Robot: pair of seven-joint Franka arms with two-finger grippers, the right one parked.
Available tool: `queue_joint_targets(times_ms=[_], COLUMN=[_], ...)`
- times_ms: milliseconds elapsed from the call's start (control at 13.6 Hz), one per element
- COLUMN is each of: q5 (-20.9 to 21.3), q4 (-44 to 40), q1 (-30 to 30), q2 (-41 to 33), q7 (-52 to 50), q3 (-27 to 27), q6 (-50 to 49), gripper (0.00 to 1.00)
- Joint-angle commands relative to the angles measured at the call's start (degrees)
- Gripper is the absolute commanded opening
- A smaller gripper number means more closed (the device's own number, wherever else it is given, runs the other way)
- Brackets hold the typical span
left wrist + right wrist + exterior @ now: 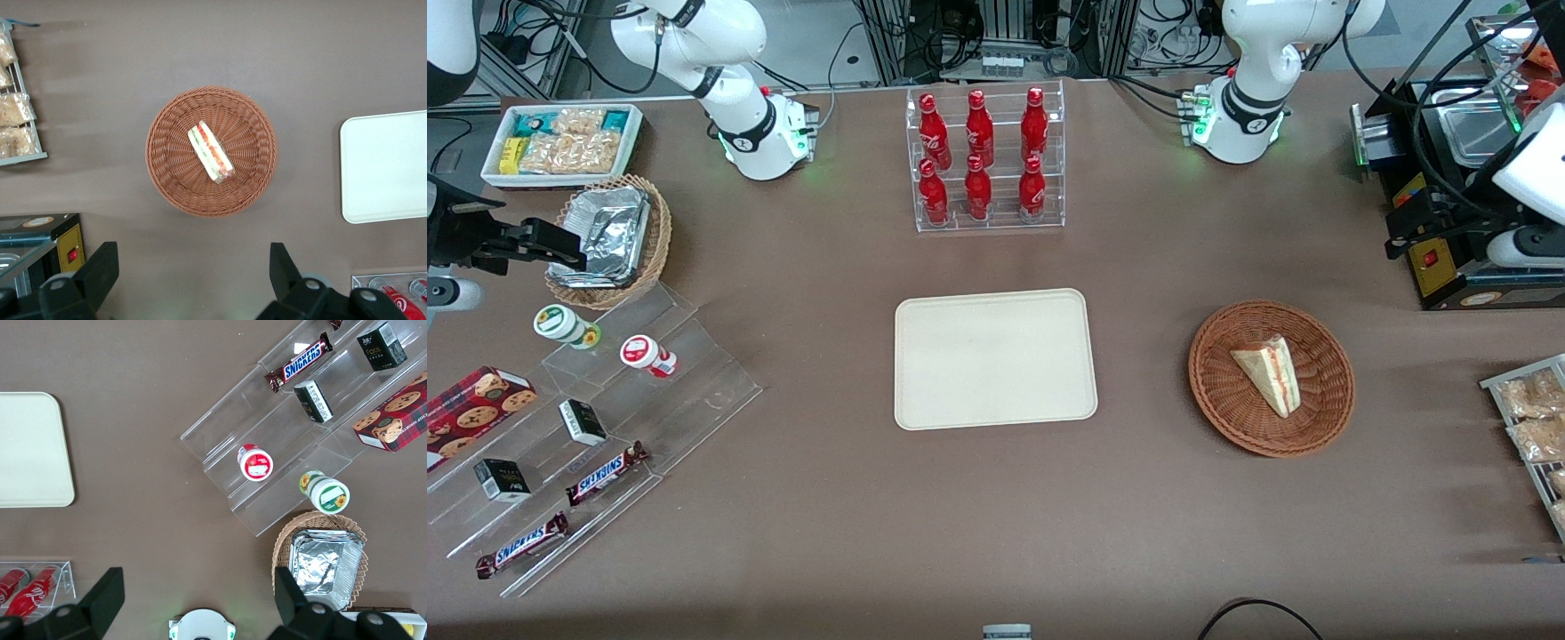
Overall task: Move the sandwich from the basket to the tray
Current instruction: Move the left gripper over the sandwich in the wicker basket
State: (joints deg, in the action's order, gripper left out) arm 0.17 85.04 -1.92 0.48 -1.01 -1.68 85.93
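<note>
Left wrist view shows the pincer (pixel 187 273) released, fingers wide apart, high above the tabletop (pixel 1138 533), because the sandwich (pixel 1267 373) lies in the basket (pixel 1218 400), well apart from the bare tray (pixel 925 391).

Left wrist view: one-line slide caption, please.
Open gripper hovers above the sandwich lying in the basket, tray beside it.
</note>
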Motion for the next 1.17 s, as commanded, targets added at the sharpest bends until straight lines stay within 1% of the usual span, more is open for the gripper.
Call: queue_joint_targets(times_ms=[0, 220, 367, 513, 733, 953, 1100], q5=[1.5, 1.7, 1.9, 1.9, 1.9, 2.0, 1.9], q4=[-1.1, -0.3, 2.0, 6.9, 17.1, 25.0, 31.2], q1=[-0.6, -0.5, -0.5, -0.5, -0.5, -0.5, -0.5], q2=[0.7, 2.0, 2.9, 2.9, 2.5, 2.3, 1.8], q7=[1.1, 0.5, 0.0, -2.6, -11.7, -18.0, -24.6], q3=[0.5, 0.4, 0.4, 0.4, 0.3, 0.3, 0.3], q6=[-2.4, -1.9, 0.9, 6.3, 19.9, 28.9, 36.0], gripper=[1.0, 1.0, 1.0, 1.0, 1.0, 1.0, 1.0])
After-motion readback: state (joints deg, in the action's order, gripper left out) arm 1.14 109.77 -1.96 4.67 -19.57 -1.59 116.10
